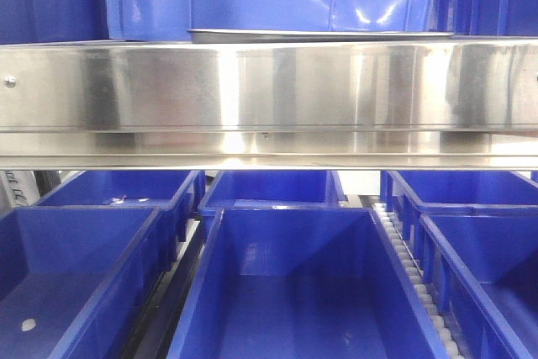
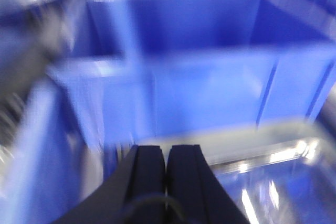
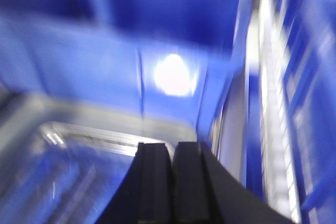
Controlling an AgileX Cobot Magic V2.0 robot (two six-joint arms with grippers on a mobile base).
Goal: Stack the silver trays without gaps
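- Blue bins (image 1: 294,292) fill most of every view. From the front camera they stand in rows below the rail, and more stand behind it. In both wrist views their walls rise ahead of and beyond the fingertips.
- A mirrored steel rail (image 1: 269,94) runs across the whole front view, above the open bins. Neither pincer shows in that view.
- The silver tray (image 2: 273,148) lies below and to the right of the left pincer, its shiny rim just ahead of the fingertips. In the right wrist view the same kind of tray (image 3: 79,135) lies below and to the left of that pincer. From the front only a thin edge (image 1: 319,36) shows, atop the rail. The blur hides whether it is one tray or several.
- A pale roller strip (image 3: 265,103) runs to the right of the right pincer.
- The left pincer (image 2: 167,150) has its black fingers pressed together, gripping nothing.
- The right pincer (image 3: 172,148) is likewise closed, with only a hairline slit between the pads and nothing in it.
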